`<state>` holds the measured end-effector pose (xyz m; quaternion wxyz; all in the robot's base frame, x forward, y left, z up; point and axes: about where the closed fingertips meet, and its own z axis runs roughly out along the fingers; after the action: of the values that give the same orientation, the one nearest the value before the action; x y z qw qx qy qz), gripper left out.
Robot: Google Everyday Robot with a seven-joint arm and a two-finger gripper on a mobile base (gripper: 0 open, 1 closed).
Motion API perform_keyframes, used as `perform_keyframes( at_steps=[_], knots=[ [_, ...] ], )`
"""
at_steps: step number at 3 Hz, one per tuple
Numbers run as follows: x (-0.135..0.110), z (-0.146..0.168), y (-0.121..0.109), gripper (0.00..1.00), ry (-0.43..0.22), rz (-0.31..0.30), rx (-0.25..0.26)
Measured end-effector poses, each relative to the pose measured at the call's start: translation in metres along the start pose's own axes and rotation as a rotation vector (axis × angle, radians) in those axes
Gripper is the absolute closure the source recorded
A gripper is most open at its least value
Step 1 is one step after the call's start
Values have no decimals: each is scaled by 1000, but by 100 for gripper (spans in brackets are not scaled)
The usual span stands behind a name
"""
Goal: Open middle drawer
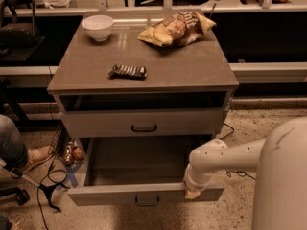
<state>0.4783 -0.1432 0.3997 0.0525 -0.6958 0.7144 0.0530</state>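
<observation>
The middle drawer (144, 194) is pulled well out of the grey-brown cabinet. Its plain grey inside (139, 164) is showing, and a small dark bar handle (146, 201) sits at the centre of its flat front. My gripper (192, 193) is at the top edge of that front panel, right of the handle, at the end of my white arm (225, 159) reaching in from the right. The drawer above (144, 123), with its own dark handle, stands only slightly out.
On the cabinet top (192, 71) are a white bowl (98, 27), a chip bag (176, 28) and a dark snack bar (128, 71). A person's leg and shoe (29, 156) and cables (48, 188) lie on the floor at the left. My white body (283, 186) fills the lower right.
</observation>
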Motion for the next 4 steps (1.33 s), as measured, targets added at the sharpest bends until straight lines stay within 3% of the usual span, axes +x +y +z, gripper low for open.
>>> perform_keyframes(
  at_steps=[1, 3, 4],
  knots=[
    [10, -8, 18, 100, -3, 38, 30],
    [15, -7, 29, 97, -16, 57, 47],
    [15, -7, 29, 75, -16, 57, 47]
  ],
)
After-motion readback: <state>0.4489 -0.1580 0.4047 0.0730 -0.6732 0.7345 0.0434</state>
